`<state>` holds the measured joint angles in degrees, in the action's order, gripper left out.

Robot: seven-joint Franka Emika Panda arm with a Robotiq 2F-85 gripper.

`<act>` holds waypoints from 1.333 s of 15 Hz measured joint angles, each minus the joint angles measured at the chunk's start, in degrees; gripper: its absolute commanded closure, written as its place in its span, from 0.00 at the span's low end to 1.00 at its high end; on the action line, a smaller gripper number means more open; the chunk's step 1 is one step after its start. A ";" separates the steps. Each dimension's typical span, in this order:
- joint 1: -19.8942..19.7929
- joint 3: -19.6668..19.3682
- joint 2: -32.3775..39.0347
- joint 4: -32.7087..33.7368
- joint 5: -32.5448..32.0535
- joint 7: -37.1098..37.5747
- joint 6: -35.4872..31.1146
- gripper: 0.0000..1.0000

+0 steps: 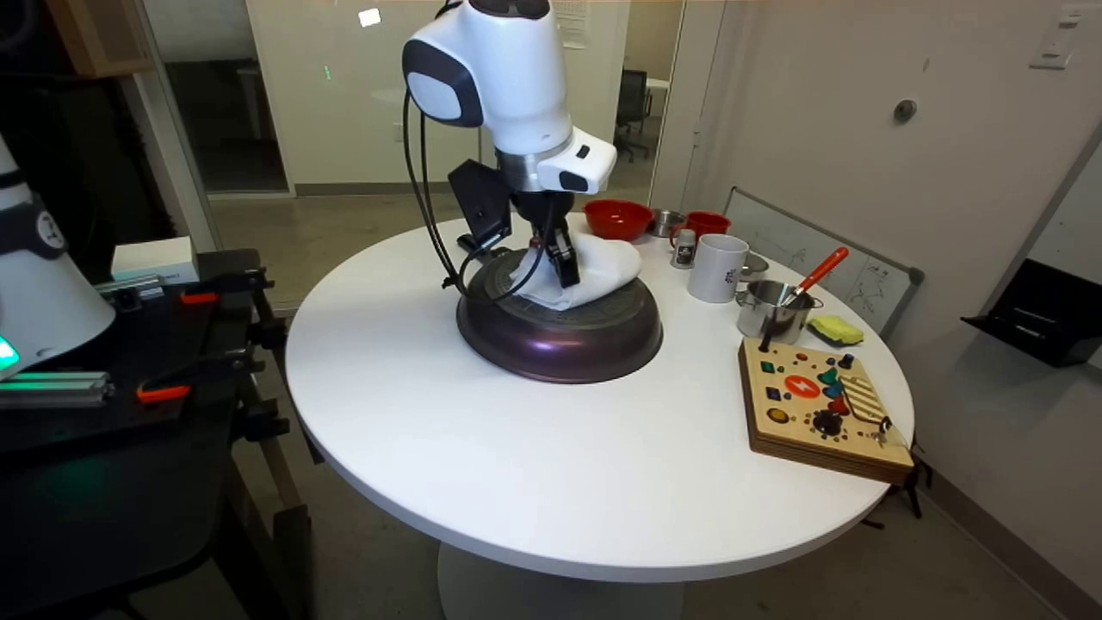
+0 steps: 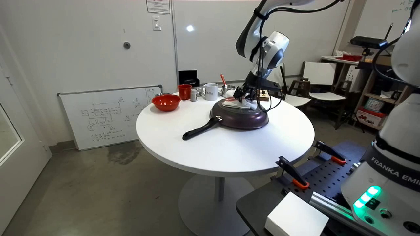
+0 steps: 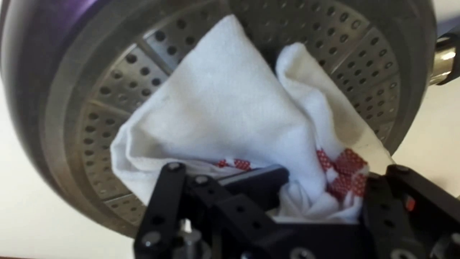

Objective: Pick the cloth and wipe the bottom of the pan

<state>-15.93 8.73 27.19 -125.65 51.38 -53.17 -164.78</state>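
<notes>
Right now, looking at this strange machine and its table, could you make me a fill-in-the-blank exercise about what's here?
The pan rests upside ____ on the table.
The pan's handle is ____ in colour.
The white cloth on the pan carries small patches of ____.
The first word printed on the robot's base is ____.

Missing words: down; black; red; Franka.

The arm [image 1: 527,90] angles down (end effector [image 2: 244,97] clamped).

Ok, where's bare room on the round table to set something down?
Bare tabletop: between the upturned pan and wooden panel, and between the black handle and the rim. Crowded: from the red bowl past the white mug to the steel pot.
</notes>
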 measured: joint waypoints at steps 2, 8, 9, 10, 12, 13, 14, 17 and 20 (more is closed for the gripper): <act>-1.25 -0.03 0.75 1.50 0.00 -0.32 -1.38 0.97; -4.34 -0.05 2.29 4.73 0.00 -0.67 -3.17 0.97; -4.53 -0.05 2.50 5.00 -0.01 -0.67 -3.18 0.97; -4.65 -0.05 2.69 5.17 -0.01 -0.67 -3.18 0.97; -4.78 -0.05 2.96 5.38 -0.04 -0.67 -3.19 0.98; -4.80 -0.04 3.03 5.44 -0.05 -0.70 -3.19 0.97; -4.84 -0.01 3.10 5.52 -0.06 -0.77 -3.19 0.97; -4.88 0.06 3.22 5.67 -0.12 -1.08 -2.95 0.98; -5.03 0.17 3.22 5.70 -0.31 -2.39 -2.35 0.97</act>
<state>-20.96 8.91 30.40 -119.94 51.07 -55.56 -167.14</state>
